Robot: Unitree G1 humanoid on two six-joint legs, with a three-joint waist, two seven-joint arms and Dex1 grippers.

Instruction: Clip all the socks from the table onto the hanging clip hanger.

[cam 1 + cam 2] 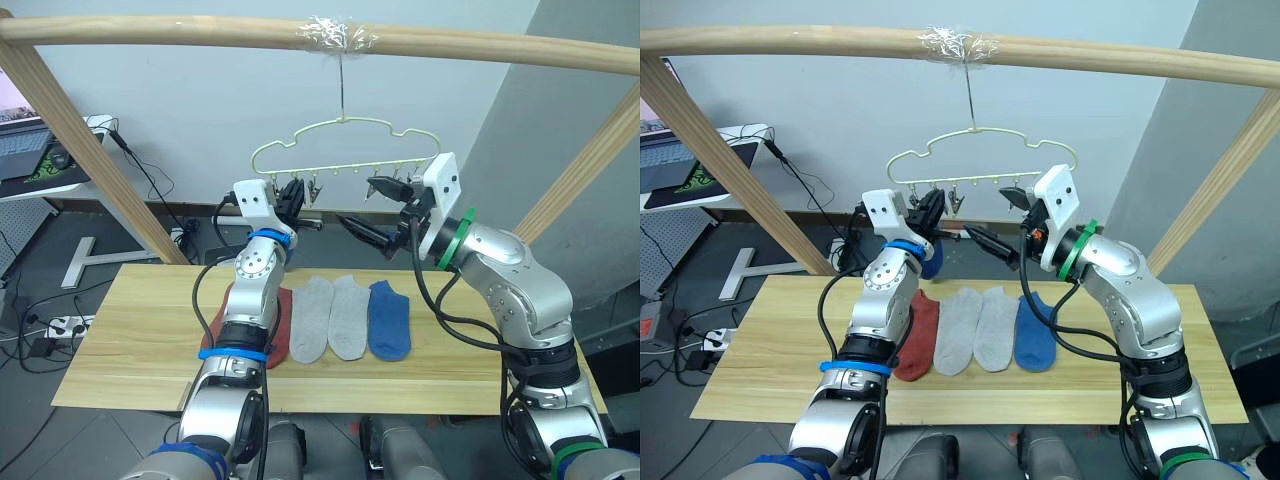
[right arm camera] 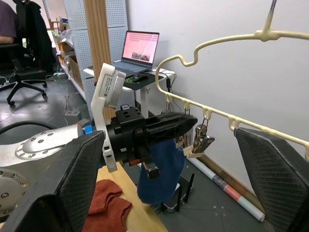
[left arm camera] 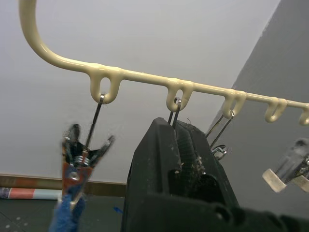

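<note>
Your left claw [image 3: 181,159] is up at the hanger [image 3: 145,77], pressed together on a clip [image 3: 175,113]. Your right claw [image 2: 166,174] is spread wide just beside it. A blue sock [image 2: 161,166] hangs from the next clip.

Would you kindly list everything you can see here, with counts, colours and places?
rust-red sock: at least one, on the table, leftmost in the row
grey socks: two, mid-row
blue sock: one, right end of the row
hung blue sock: one, in the hanger's end clip
clip hanger: one, cream, hooked on the pole
wooden pole frame: one, over the table
laptop: one, on a side desk
left end effector: shut on the second clip
right end effector: open, by the hanger's right half
</note>
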